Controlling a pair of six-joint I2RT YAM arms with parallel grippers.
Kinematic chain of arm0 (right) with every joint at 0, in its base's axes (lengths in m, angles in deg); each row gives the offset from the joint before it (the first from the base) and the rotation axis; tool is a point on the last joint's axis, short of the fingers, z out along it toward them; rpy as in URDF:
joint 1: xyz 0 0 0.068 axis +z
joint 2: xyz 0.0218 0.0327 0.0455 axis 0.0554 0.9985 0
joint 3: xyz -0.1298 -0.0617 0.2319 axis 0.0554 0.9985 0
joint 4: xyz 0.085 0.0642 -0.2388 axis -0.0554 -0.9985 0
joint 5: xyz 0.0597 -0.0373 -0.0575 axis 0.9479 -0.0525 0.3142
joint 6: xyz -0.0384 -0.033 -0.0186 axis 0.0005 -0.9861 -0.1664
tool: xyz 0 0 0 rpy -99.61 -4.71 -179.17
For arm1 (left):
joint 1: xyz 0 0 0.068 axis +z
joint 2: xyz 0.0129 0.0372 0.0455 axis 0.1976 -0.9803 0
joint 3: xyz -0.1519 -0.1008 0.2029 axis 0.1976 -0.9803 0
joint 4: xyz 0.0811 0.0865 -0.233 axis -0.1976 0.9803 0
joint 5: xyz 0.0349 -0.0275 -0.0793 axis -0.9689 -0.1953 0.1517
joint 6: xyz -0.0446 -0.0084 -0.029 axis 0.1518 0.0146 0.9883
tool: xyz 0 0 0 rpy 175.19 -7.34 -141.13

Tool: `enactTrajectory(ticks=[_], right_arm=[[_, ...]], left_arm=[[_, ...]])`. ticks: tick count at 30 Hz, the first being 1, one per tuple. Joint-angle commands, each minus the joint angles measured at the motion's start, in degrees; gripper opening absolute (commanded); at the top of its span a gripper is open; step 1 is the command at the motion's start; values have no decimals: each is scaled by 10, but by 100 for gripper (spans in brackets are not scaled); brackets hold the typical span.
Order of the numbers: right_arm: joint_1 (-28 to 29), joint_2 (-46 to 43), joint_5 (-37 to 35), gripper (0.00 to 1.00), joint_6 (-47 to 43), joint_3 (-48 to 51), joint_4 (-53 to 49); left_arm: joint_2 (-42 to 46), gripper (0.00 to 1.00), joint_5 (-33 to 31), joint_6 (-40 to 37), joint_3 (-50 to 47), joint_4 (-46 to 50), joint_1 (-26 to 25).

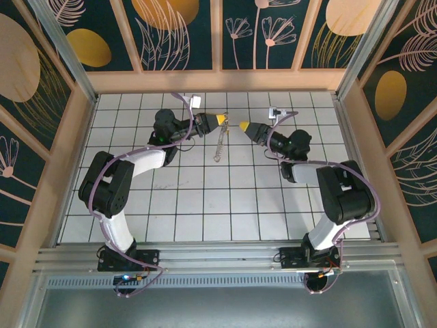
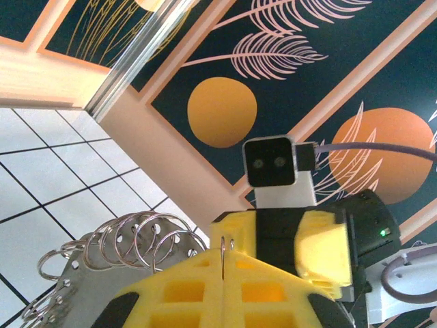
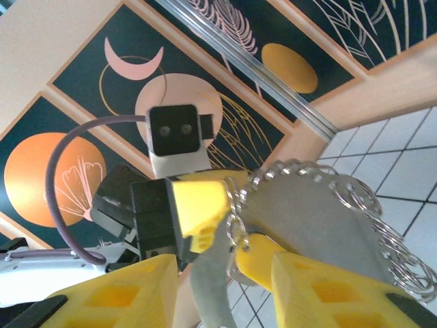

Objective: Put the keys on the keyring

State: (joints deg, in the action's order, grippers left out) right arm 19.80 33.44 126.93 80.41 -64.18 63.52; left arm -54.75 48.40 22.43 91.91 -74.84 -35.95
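Note:
The keyring (image 1: 219, 142) hangs edge-on between the two arms at the back of the table. In the left wrist view it is a grey disc (image 2: 89, 283) with several small wire rings along its rim. My left gripper (image 2: 223, 263) (image 1: 222, 121) is shut on a thin silvery wire loop of it. From the right wrist the disc (image 3: 328, 212) spreads to the right, and the yellow tip of my left gripper is shut on a small ring on its rim. My right gripper (image 3: 225, 273) (image 1: 244, 126) is open just beside the keyring, fingers apart; whether a finger touches it is unclear.
The two grippers face each other tip to tip, a few centimetres apart. The wooden back wall (image 1: 218, 80) runs close behind them. White tiled tabletop (image 1: 218, 198) stretches toward the arm bases, with wooden side walls left and right.

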Motion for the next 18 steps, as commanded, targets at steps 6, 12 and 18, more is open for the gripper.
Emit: enactTrajectory(ticks=[6, 12, 18], right_arm=[[44, 1, -40, 47, -91, -105, -101], [49, 23, -65, 47, -84, -108, -76], [55, 32, -61, 44, -70, -94, -42]], left_arm=[[20, 0, 5, 13, 8, -36, -4], [25, 0, 5, 15, 7, -37, -7], [29, 0, 3, 15, 5, -37, -8]])
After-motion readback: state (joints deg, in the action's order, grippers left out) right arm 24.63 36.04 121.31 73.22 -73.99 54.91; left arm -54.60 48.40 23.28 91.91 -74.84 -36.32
